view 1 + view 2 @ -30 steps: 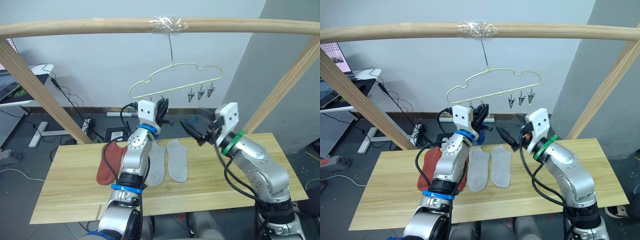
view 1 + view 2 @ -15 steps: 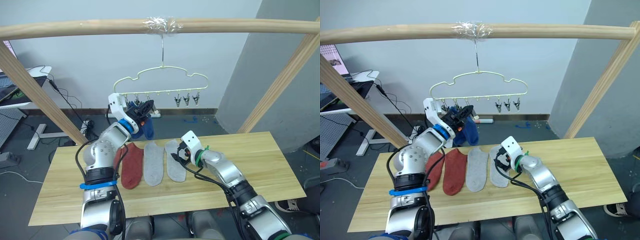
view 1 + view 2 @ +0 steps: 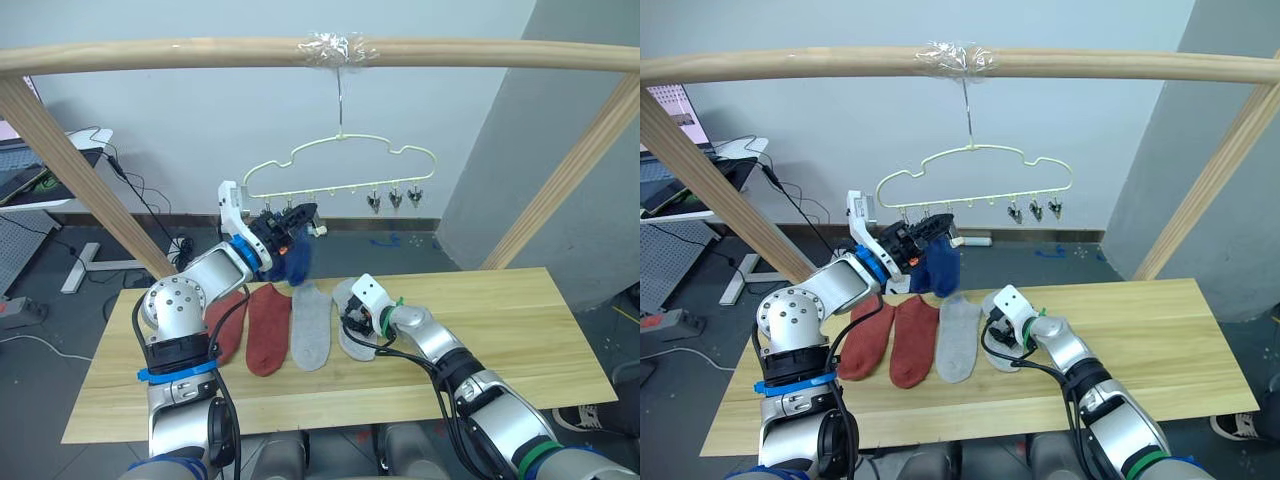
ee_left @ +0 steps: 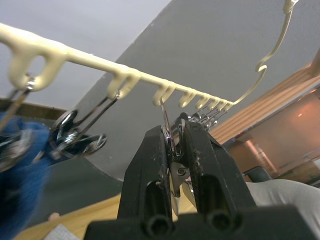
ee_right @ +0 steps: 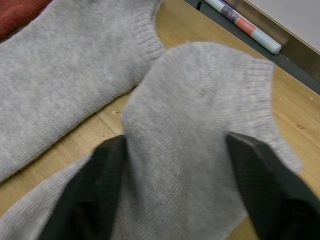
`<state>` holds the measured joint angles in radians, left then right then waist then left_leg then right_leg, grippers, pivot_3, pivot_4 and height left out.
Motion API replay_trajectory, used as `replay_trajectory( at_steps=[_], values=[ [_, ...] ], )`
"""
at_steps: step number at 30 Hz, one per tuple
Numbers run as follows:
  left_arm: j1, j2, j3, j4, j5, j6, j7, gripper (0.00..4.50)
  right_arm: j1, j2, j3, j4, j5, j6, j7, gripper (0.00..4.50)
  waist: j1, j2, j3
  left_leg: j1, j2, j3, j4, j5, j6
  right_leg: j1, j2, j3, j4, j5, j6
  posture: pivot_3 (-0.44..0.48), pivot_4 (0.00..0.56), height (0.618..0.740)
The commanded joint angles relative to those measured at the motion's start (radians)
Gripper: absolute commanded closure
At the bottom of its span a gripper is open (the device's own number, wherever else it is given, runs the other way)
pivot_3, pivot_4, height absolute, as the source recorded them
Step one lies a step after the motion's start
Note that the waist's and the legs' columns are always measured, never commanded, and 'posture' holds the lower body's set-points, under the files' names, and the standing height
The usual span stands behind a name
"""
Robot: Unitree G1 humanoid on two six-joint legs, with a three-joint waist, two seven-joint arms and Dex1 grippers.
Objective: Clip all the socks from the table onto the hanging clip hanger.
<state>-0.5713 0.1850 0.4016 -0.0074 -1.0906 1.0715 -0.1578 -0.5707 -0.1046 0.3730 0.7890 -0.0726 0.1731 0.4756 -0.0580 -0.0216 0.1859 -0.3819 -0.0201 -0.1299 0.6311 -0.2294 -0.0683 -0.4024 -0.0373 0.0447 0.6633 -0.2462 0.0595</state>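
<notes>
My right fingers [image 5: 175, 200] have dropped, now spread over the grey sock [image 5: 200, 115]; left fingers [image 4: 172, 150] pinch a clip [image 4: 169, 131] at twelve o'clock.

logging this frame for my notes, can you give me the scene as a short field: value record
left pincer: shut on a metal clip of the clip hanger
right pincer: open, fingers straddling a grey sock on the table
blue sock: hanging from the hanger beside the left pincer
socks lying on the table: two rust-red, two grey
free clips: three at the hanger's right end
hanger support: hooked on the wooden pole
</notes>
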Motion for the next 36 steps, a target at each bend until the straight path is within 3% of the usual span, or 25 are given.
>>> replay_trajectory(
  at_steps=[1, 6, 7, 16, 19, 36],
  values=[
    [-0.003, 0.0, 0.019, -0.032, -0.059, 0.016, 0.029, 4.32, 0.051, -0.031, -0.01, -0.011, -0.023, 0.006, 0.019, 2.54, 0.005, 0.0, 0.0, 0.0, 0.0, 0.0, 0.0, 0.0, 0.0, 0.0, 0.0, 0.0, 0.0, 0.0, 0.0, 0.045, 0.149, 0.74],
    [-0.011, -0.017, 0.03, -0.004, -0.109, 0.022, 0.078, 4.32, 0.131, -0.083, -0.041, -0.176, -0.011, 0.034, 0.029, 4.33, 0.019, 0.0, 0.0, 0.0, 0.0, -0.001, 0.0, 0.001, -0.002, 0.001, 0.0, 0.0, -0.001, 0.0, 0.0, 0.031, 0.143, 0.74],
    [-0.017, -0.02, 0.035, 0.007, -0.12, 0.02, 0.091, 4.32, 0.152, -0.095, -0.05, -0.23, -0.006, 0.045, 0.032, 4.46, 0.022, 0.0, 0.0, 0.0, 0.0, -0.001, 0.0, 0.001, -0.002, 0.001, 0.0, 0.0, -0.001, -0.001, 0.001, 0.031, 0.143, 0.74],
    [-0.042, -0.092, 0.144, 0.14, -0.269, -0.044, 0.311, 4.32, 0.38, -0.183, -0.169, -0.988, 0.101, 0.177, 0.052, 4.46, 0.016, -0.001, 0.0, -0.002, 0.0, 0.0, 0.0, 0.001, -0.002, -0.001, 0.0, 0.0, -0.001, -0.001, 0.002, -0.022, 0.15, 0.74],
    [-0.031, -0.098, 0.14, 0.154, -0.31, -0.045, 0.335, 4.32, 0.422, -0.211, -0.168, -1.15, 0.109, 0.179, 0.066, 4.46, 0.016, -0.001, 0.0, -0.002, 0.0, -0.001, -0.001, 0.001, -0.002, -0.001, 0.0, -0.001, -0.001, -0.002, 0.002, -0.047, 0.154, 0.74],
    [-0.033, -0.084, 0.056, 0.167, -0.327, -0.068, 0.305, 4.32, 0.354, -0.188, -0.139, -1.273, 0.108, 0.211, 0.025, 4.46, 0.004, -0.001, 0.0, -0.002, 0.0, 0.001, -0.002, 0.001, -0.002, -0.001, 0.0, 0.0, -0.004, -0.001, 0.002, -0.084, 0.158, 0.74]
  ],
)
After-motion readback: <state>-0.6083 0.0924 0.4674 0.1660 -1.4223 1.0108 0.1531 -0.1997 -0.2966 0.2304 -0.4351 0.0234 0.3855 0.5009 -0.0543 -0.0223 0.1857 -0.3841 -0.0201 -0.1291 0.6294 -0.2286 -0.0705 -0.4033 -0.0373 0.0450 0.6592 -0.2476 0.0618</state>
